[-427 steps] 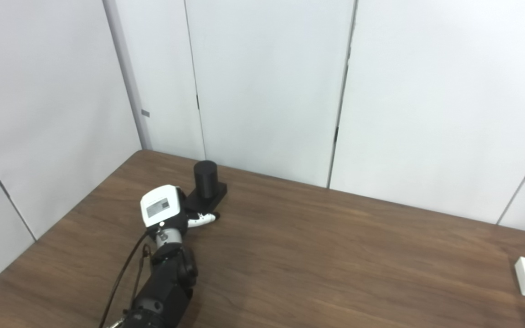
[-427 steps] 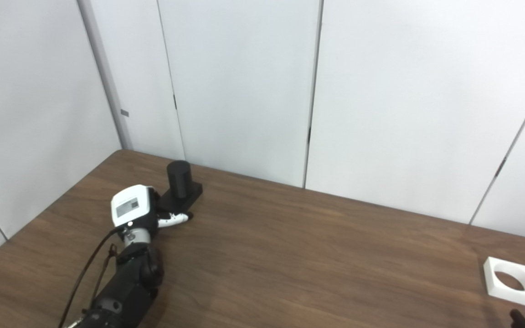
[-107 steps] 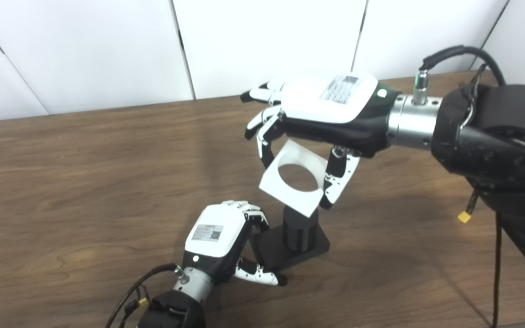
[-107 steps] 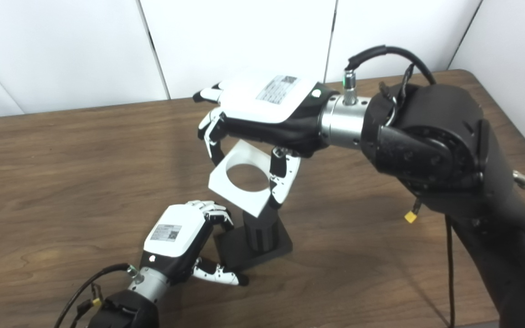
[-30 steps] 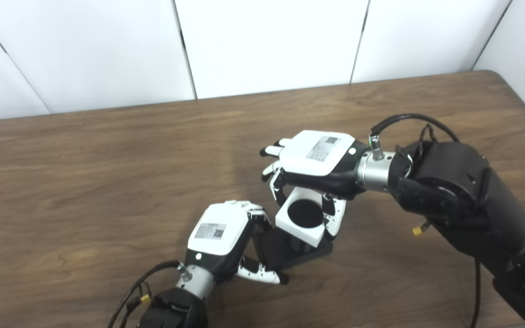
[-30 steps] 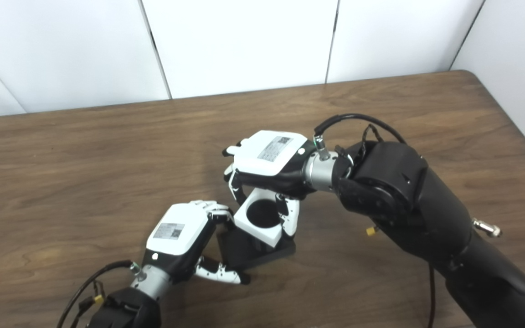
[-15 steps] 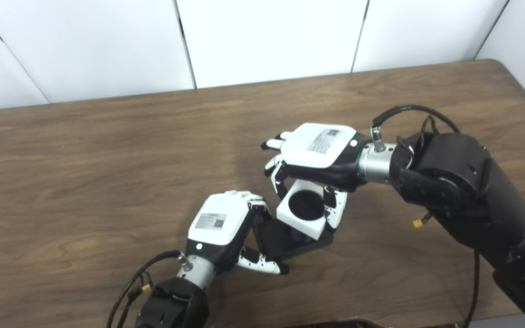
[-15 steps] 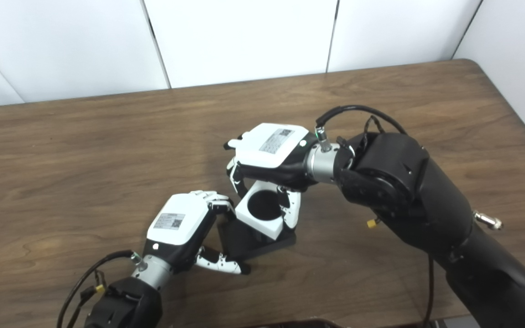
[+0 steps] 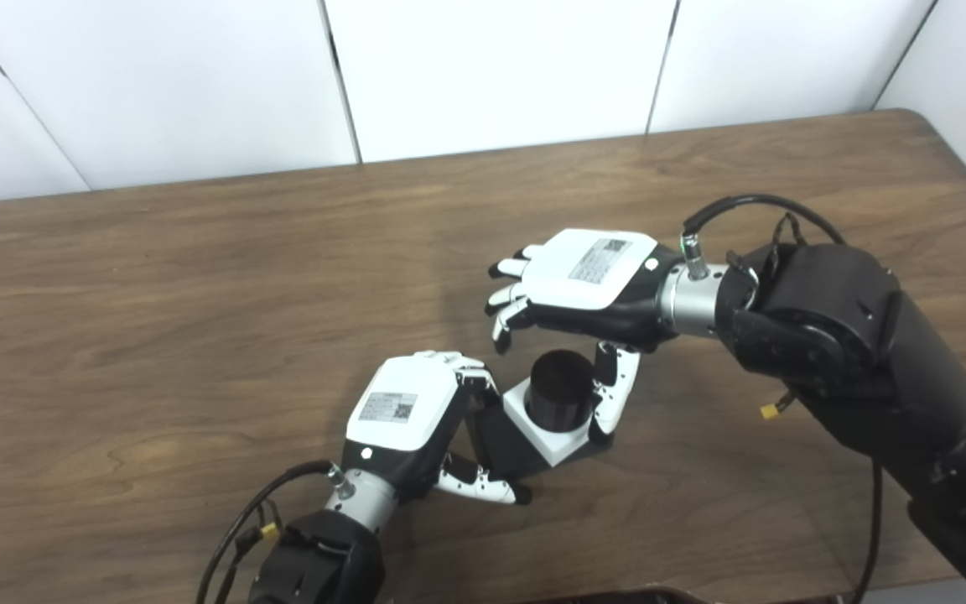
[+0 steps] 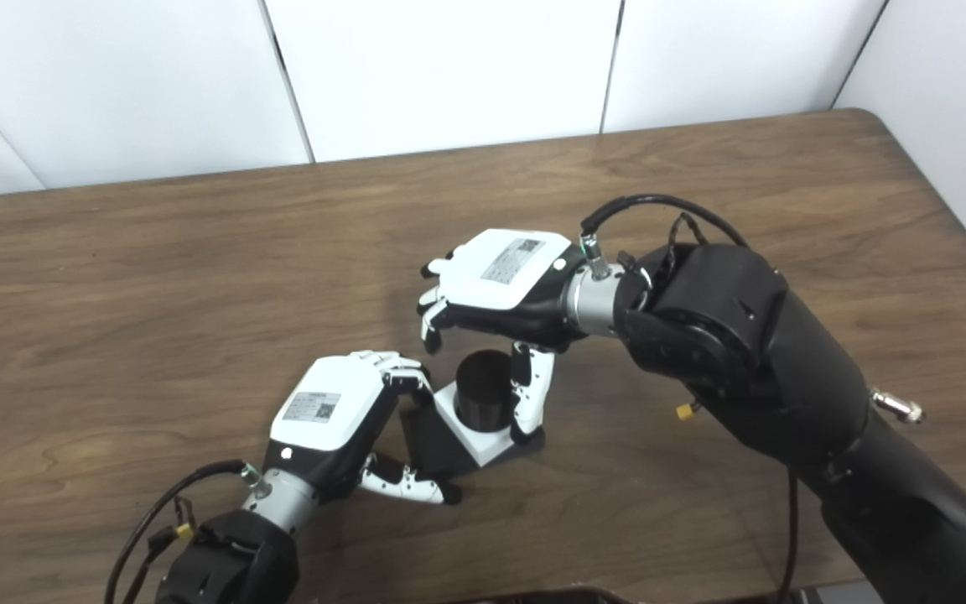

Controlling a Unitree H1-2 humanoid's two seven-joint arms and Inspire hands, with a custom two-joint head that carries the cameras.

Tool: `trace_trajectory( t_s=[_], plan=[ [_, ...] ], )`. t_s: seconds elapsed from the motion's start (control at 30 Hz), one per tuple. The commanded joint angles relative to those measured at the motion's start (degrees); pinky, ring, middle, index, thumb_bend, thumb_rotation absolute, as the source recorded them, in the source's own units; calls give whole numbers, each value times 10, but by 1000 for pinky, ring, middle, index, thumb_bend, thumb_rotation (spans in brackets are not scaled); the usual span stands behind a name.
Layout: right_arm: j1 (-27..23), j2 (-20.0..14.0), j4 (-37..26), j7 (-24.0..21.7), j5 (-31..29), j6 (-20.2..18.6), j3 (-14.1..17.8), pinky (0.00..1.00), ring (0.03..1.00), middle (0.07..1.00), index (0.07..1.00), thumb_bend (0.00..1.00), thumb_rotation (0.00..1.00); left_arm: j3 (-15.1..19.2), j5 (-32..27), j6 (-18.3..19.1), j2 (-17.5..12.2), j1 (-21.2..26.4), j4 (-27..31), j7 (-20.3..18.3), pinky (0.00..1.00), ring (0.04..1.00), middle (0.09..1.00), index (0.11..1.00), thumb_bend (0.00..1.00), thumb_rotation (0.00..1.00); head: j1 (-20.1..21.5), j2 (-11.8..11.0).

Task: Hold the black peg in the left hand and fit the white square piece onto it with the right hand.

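White square piece (image 10: 473,436) seated around black peg (image 10: 483,389), right hand (image 10: 495,289) open above, left hand (image 10: 340,424) gripping base

White-backed left hand (image 9: 403,415) and right hand (image 9: 588,281) carry labels; black arms trail cables.

Dark brown wood-grain table (image 9: 156,277) fills most of the view, rounded corner at far right, far edge butting up against the wall. Wall behind is plain white panels (image 9: 491,67) split by thin dark vertical seams, one seam left of centre, one right of centre, another panel angling in at the far right (image 10: 944,109). Lighting is even and diffuse, soft shadows on the tabletop, mild sheen on the wood; a sliver of something dark shows at the bottom edge, can't tell what.
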State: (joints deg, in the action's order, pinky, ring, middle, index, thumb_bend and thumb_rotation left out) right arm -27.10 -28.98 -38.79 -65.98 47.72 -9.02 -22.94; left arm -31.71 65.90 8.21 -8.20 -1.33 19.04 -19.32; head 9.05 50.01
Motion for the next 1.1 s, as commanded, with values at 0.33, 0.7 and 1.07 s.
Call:
trace_trajectory(
  t_s=[0.33, 0.7, 1.07],
  plan=[
    [-28, 0, -9, 3, -5, -3, 26, 1000, 1000, 909, 909, 1000, 333, -12, 7, -1, -3, -4, -17, -31, 851, 832, 770, 487, 515, 54, -1, 1],
    [-43, -14, -18, -26, -33, -45, 52, 1000, 1000, 988, 962, 1000, 333, -10, 6, -1, -6, -5, -16, -31, 844, 827, 767, 487, 516, 54, -6, 0],
    [-18, -64, -31, -3, -94, -92, 89, 1000, 1000, 1000, 986, 1000, 401, -4, 0, -8, -15, -7, -16, -19, 832, 816, 757, 487, 516, 55, -1, -5]
  ],
)
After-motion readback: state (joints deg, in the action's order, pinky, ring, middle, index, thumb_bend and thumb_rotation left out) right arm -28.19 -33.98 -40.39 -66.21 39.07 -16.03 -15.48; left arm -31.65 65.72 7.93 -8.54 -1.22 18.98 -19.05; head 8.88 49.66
